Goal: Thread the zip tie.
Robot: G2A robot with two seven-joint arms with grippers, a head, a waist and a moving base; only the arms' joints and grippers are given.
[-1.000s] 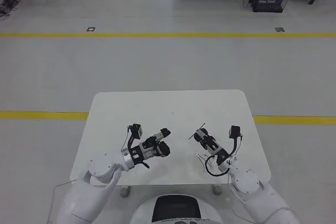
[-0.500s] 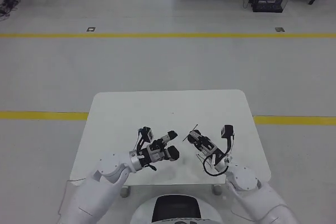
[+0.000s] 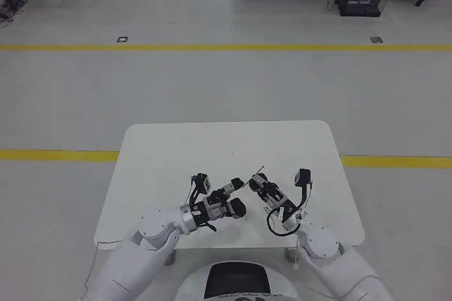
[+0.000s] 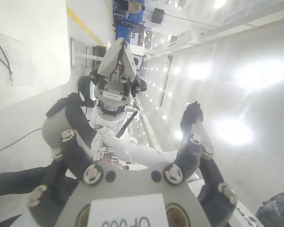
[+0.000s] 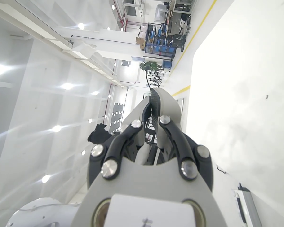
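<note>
Right gripper (image 3: 255, 180) clamps the zip tie (image 5: 146, 79); left gripper (image 3: 239, 195), fingers apart, hangs just left, both toward the table's (image 3: 173, 150) near edge.

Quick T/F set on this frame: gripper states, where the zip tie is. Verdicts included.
1. The right gripper is shut on the zip tie. True.
2. The left gripper also grips the zip tie. False: its fingers are spread open with nothing between them.
3. The zip tie lies flat on the table. False: it is held up off the table in the right gripper, with a thin end sticking out past the fingertips.
4. Both grippers are over the near part of the table, close together and pointing toward each other. True.
</note>
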